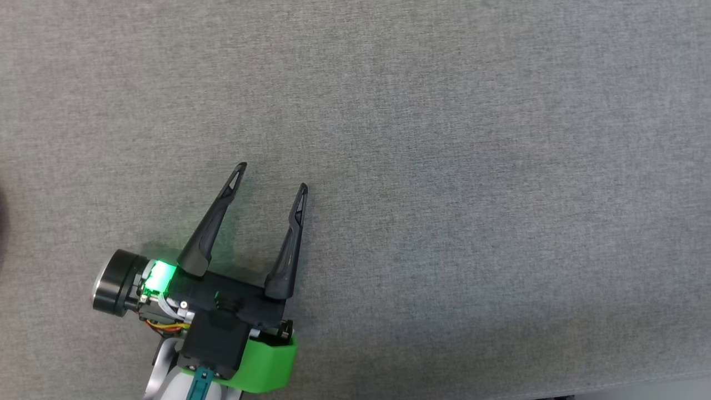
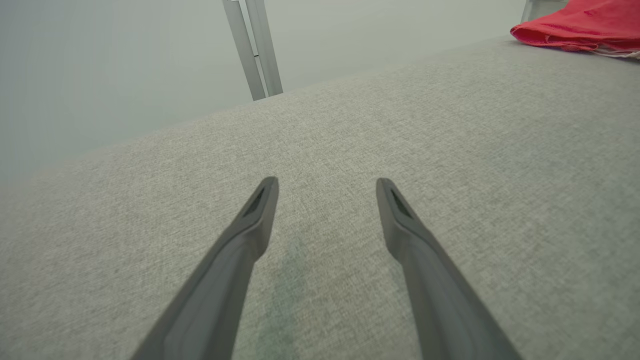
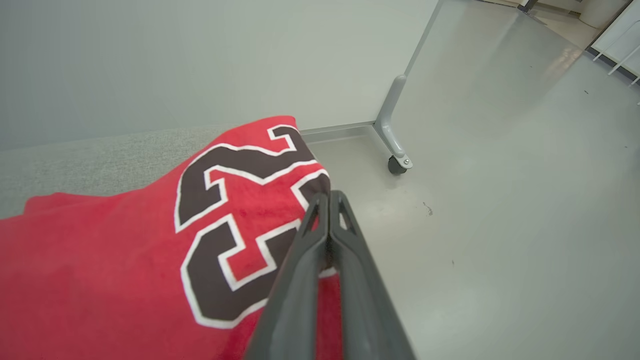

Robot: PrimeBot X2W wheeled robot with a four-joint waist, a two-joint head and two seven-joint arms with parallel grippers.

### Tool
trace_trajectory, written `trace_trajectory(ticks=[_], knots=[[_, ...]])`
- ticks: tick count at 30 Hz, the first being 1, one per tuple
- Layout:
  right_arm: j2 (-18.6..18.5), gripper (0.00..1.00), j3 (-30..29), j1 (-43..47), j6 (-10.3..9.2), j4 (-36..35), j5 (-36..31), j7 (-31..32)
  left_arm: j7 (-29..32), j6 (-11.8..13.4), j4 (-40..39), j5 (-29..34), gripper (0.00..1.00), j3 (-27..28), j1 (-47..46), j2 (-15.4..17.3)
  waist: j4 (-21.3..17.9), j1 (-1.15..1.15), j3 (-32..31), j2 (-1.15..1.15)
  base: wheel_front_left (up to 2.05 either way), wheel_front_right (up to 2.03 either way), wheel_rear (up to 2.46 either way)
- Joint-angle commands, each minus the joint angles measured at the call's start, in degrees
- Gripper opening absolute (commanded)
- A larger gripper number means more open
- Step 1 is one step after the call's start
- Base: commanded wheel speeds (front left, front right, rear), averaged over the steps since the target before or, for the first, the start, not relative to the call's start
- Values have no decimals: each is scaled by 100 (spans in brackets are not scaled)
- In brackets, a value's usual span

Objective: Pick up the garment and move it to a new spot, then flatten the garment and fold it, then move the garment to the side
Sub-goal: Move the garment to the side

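The garment (image 3: 125, 260) is a red jersey with large dark numerals outlined in white; it lies on the grey fabric table (image 3: 100, 150) and reaches the table's edge. My right gripper (image 3: 328, 194) is shut, its fingers pressed together at the jersey's edge, apparently pinching the cloth. In the left wrist view a red heap of the garment (image 2: 580, 25) lies far off at the upper right. My left gripper (image 1: 272, 175) hovers open over bare table (image 1: 444, 166) at the lower left, empty, its fingertips (image 2: 326, 181) spread wide.
Beyond the table edge by the jersey lies a pale glossy floor (image 3: 500, 200) with a grey wheeled frame leg (image 3: 395, 145). A grey metal post (image 2: 255, 50) stands behind the table's far edge. The table's near edge shows at the lower right of the head view.
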Motion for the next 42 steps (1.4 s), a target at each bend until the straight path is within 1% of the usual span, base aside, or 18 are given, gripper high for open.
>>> trace_trajectory(ticks=[1,2,3,4,7,10,12,13,18,19,21,23,26,29,32,35,37,42], knots=[[-13,0,-16,-93,-11,124,-123,-81,-5,47,1,23,100,-9,-9,32,68,-1,-24,0,0,0,0],[5,0,-38,-149,-11,274,-240,-169,-4,73,9,5,100,-22,-3,39,89,-1,-49,0,0,0,0],[15,47,-44,-181,-11,412,-367,-254,-4,93,22,-11,100,-34,-2,40,110,-1,-80,0,0,0,0],[56,100,-35,-237,-12,611,-568,-361,-4,97,49,-47,100,-55,-1,33,139,-1,-132,0,0,0,0],[287,100,23,-507,-11,1025,-1290,-719,-4,147,135,-114,100,-99,-13,-5,227,-1,-328,0,0,0,0],[833,100,65,-633,-11,1182,-1941,-852,-4,220,230,-232,100,-105,51,-60,302,-1,-687,0,0,0,0],[1139,100,12,-560,-11,1074,-2190,-873,-4,278,319,-348,100,-86,130,-101,345,-1,-981,0,0,0,0],[1269,100,-55,-510,-12,942,-2322,-872,-4,305,353,-384,100,-67,159,-124,354,-1,-1115,0,0,0,0],[2262,100,-565,358,-11,33,-2933,-867,-4,384,572,-659,100,19,362,-228,431,-1,-2018,0,0,0,0],[2397,100,-634,520,-11,-146,-3039,-867,-5,403,601,-703,100,43,438,-248,443,-1,-2155,0,0,0,0],[2771,100,-683,976,-11,-501,-3208,-868,-4,432,717,-798,100,116,568,-279,465,-1,-2479,0,0,0,0],[3130,100,-603,1449,-11,-929,-3343,-867,-4,437,866,-910,100,194,680,-306,481,-1,-2792,0,0,0,0],[3449,100,-584,2003,-11,-1432,-3472,-869,-5,440,1029,-1038,100,330,794,-364,482,-1,-3107,0,0,0,0],[3862,100,-652,2610,-11,-1909,-3595,-868,-5,404,1215,-1140,100,520,913,-413,455,-1,-3432,0,0,0,0],[4129,100,-721,3138,-11,-2280,-3722,-868,-4,368,1292,-1288,100,729,1039,-498,408,-1,-3710,0,0,0,0],[4463,100,-858,3680,-11,-2725,-3913,-868,-4,258,1318,-1355,100,975,1271,-563,330,-1,-3962,0,0,0,0],[4616,100,-918,3976,-11,-3071,-4142,-868,-4,172,1278,-1413,100,1139,1342,-624,274,-1,-4027,0,0,0,0],[5023,100,-1001,4670,-11,-3724,-4615,-869,-4,-86,1110,-1276,100,1371,1515,-746,164,-1,-4129,0,0,0,0]])
